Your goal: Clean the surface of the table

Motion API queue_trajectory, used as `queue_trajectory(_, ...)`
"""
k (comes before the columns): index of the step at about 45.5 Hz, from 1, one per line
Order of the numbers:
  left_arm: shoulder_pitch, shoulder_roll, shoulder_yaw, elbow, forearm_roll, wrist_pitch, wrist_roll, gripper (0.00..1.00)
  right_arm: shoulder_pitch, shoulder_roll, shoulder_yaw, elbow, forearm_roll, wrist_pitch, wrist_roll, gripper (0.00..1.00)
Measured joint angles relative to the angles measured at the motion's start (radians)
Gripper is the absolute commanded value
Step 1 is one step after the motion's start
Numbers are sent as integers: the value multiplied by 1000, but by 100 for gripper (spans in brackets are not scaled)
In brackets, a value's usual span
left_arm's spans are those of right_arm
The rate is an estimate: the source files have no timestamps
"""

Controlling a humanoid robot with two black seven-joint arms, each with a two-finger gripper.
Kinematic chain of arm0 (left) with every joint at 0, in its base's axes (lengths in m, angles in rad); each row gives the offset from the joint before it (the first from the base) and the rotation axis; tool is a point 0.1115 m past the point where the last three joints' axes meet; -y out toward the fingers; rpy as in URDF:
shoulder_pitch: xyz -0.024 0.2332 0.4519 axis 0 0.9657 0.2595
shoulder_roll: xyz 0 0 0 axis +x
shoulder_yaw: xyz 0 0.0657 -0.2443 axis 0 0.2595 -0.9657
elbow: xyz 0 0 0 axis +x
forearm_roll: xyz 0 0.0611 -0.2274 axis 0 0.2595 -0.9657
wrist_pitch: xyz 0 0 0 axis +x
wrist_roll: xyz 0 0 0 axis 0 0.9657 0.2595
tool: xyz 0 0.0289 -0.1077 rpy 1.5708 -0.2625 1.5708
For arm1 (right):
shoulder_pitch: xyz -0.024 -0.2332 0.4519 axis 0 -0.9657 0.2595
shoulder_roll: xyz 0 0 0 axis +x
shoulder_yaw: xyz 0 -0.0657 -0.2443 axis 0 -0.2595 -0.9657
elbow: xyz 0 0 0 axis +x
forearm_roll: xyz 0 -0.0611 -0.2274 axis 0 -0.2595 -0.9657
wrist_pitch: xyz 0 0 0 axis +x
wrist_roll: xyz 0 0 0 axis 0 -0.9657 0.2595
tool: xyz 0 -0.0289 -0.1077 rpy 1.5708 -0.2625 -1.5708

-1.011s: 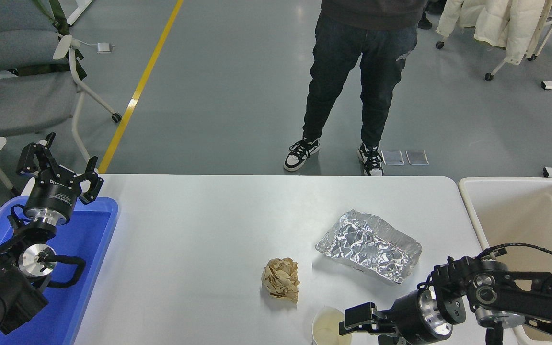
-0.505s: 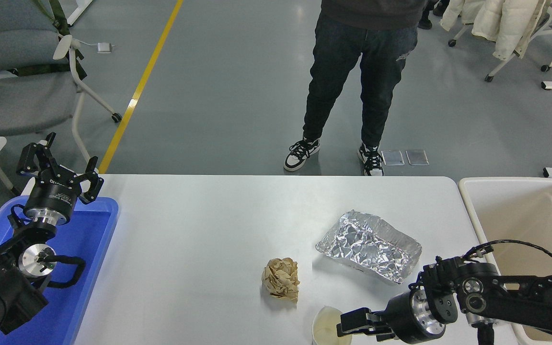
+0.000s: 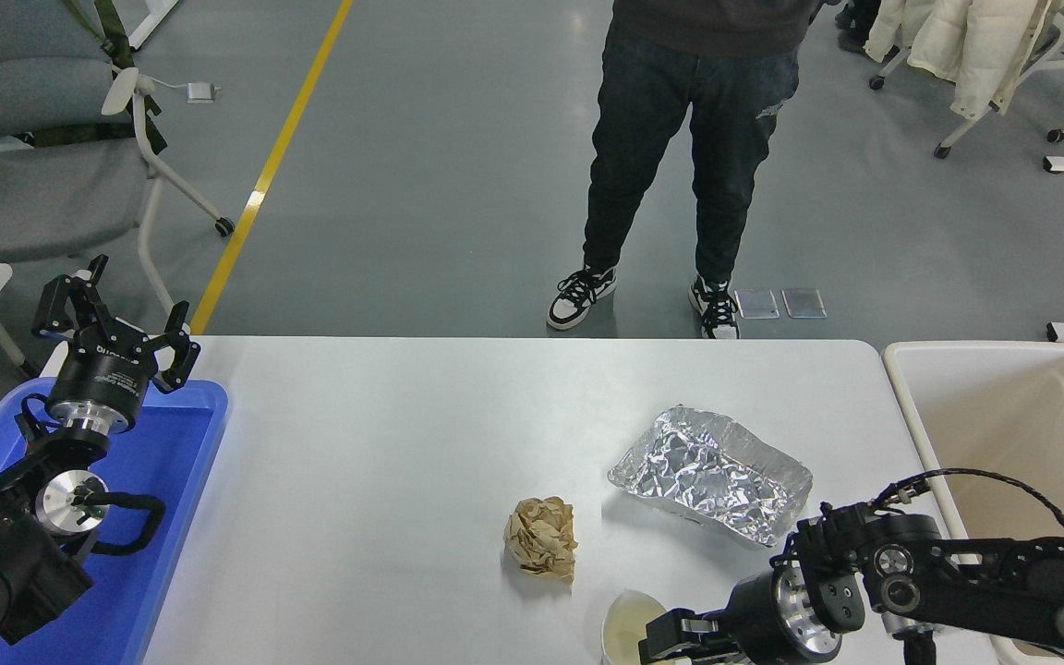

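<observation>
Fingers of our right hand reach the rim of the small white paper cup at the bench's near edge; we cannot tell whether they pinch it, since the picture's bottom edge cuts them off. Compared with a second ago, this hand has slid leftward and lower, closer against the cup, and its silver wrist now sits nearer the foil tray. The crumpled tan paper ball lies just left of the cup, and the crinkled silver foil tray rests beyond it; neither has moved. Both lie on the large white bench, which fills the middle between the blue plastic tray and the beige plastic bin. Our left hand hangs parked over the blue tray, fingers spread, unchanged. A person in dark trousers stands beyond the far edge.
</observation>
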Motion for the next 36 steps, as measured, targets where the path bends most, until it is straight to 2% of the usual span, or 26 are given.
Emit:
queue_trajectory(19,0,0,0,0,0,0,0,100,3,-24,12,0,-58,31,82,0)
queue_trajectory(36,0,0,0,0,0,0,0,100,13,-72,36,25,-59,35,106,0)
